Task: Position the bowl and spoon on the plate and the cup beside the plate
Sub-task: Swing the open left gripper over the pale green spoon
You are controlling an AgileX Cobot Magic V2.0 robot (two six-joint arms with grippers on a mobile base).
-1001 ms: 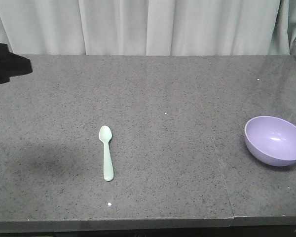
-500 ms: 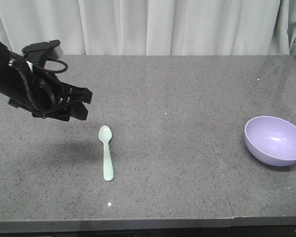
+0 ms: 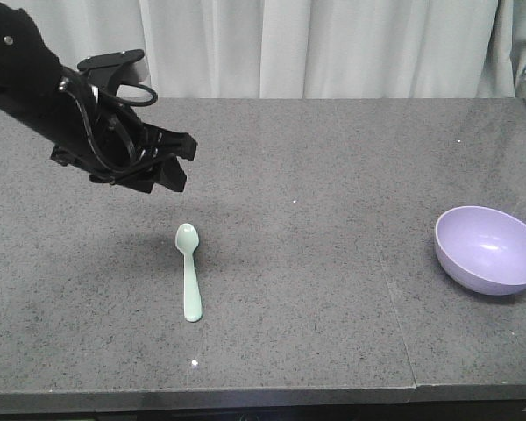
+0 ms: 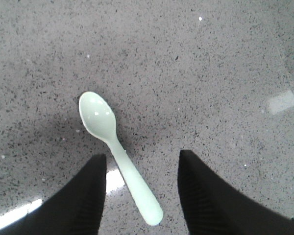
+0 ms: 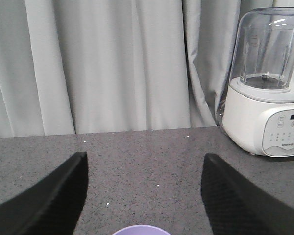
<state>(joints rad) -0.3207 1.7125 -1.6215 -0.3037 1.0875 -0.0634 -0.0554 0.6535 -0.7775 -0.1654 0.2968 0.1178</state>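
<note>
Hovering over smooth mint spoon (image 4: 118,155) on speckled counter (image 3: 333,263): left pincer (image 4: 141,157) spread; right pincer (image 5: 144,159) spread too.

Lit softly and evenly from overhead, with no hard-edged shadows anywhere on the speckled grey countertop (image 3: 333,289). Beneath the left gripper (image 3: 177,163), only a broad, diffuse dark patch, spreading left of the spoon (image 3: 189,272). Inside the bowl (image 3: 489,250), small white glints; under its near edge, a thin shadow. Behind, slightly washed out across the pale curtain (image 3: 316,48). From the left wrist, shows pale rectangular glare patches on the polished stone and underexposes the fingers (image 4: 201,196) to soft-edged black. From the right wrist, renders the right gripper (image 5: 144,155) as blurred silhouette, keeps the blender (image 5: 264,98) sharp, with streaks of glare on its clear jar.
</note>
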